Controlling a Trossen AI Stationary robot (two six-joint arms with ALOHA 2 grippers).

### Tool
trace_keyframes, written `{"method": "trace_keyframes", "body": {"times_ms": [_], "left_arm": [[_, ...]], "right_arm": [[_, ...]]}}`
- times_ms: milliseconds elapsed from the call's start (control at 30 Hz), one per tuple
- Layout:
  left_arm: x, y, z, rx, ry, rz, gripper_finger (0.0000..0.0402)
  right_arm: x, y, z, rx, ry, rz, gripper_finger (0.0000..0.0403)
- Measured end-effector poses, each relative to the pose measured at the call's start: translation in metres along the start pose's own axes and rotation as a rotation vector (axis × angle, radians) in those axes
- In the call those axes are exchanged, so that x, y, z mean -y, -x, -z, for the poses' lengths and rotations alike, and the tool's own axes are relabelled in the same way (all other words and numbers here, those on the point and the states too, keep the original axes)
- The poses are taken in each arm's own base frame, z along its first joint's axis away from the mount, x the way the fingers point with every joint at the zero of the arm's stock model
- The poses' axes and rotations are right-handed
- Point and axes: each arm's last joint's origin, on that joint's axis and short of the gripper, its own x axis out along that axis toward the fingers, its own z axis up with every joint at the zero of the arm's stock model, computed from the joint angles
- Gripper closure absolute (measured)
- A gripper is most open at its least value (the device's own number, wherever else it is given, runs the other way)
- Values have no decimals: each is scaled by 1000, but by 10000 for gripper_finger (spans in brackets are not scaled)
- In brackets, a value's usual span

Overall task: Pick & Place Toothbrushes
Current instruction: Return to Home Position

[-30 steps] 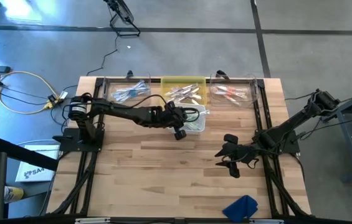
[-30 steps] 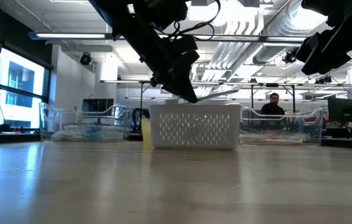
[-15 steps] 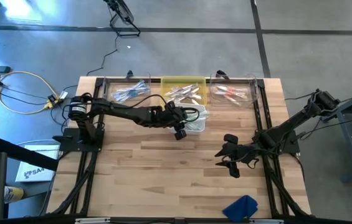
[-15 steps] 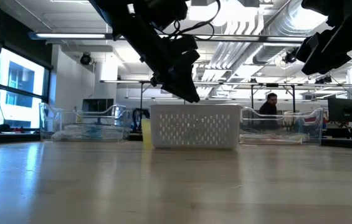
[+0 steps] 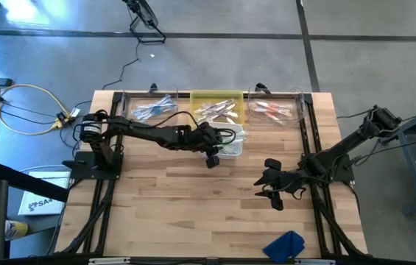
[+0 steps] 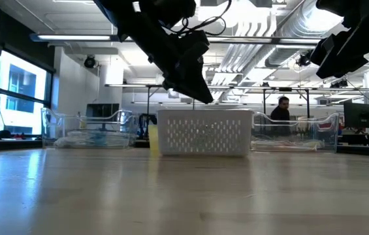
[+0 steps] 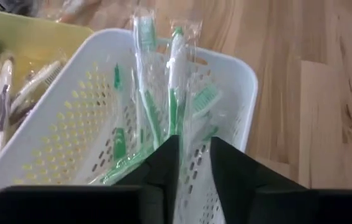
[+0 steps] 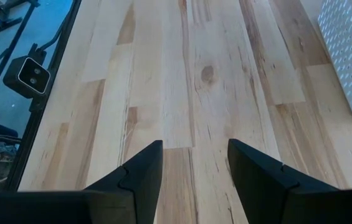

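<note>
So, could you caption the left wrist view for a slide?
Left claw over the white basket holding wrapped green toothbrushes.

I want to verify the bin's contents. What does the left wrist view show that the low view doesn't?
Only the left wrist view: wrapped green toothbrushes lying inside the white bin, and the yellow tray beside it. Only the low view: clear bins showing on either side of the white one, and a person in the room behind. Both: the white bin with the left end effector, nearly shut, above it.
</note>
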Motion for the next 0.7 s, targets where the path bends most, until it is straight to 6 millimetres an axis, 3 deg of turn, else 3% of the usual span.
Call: {"method": "trace_keyframes", "body": {"times_ms": [267, 700], "left_arm": [[0, 2, -1, 4, 2, 24, 397], [2, 2, -5, 43, 4, 56, 384]], "right_arm": [[0, 0, 0, 0, 0, 0, 229], [0, 0, 0, 6, 0, 10, 229]]}}
